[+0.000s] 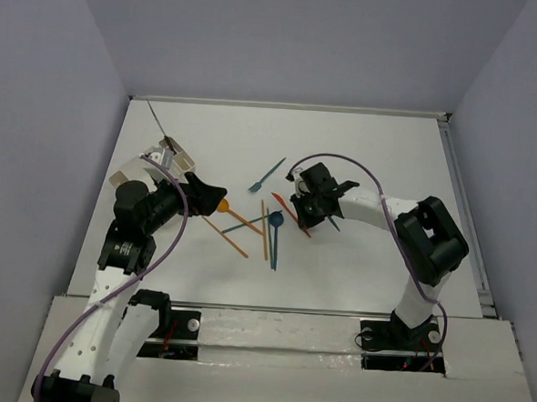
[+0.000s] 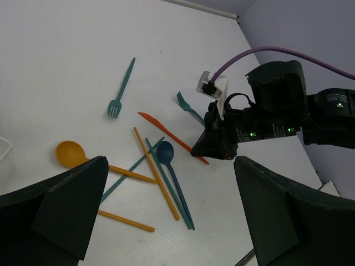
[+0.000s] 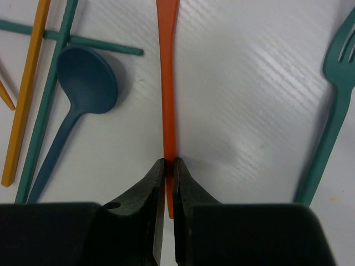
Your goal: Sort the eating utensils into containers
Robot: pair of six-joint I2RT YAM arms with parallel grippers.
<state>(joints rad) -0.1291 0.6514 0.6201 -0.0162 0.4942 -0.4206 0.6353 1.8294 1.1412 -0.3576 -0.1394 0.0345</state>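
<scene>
The red knife (image 3: 168, 111), flat on the tabletop (image 3: 249, 111) and well apart from the organiser (image 1: 150, 161), is pinched near its end by the right fingers (image 3: 155, 188), seemingly for a clean lift. The left fingers (image 2: 66, 199) are held spread, with nothing between them.

L arm (image 1: 125, 238) & R arm (image 1: 430, 238) are wearing white shells w/ black joints. A purple cable (image 1: 160, 254) is running along L arm; a 2nd cable (image 1: 344, 157) is arching over R. L fingers (image 2: 61, 210) are showing as broad matte-black wedges, R fingers (image 3: 147, 221) slimmer. Green LEDs (image 2: 250, 134) are glowing on R wrist.
</scene>
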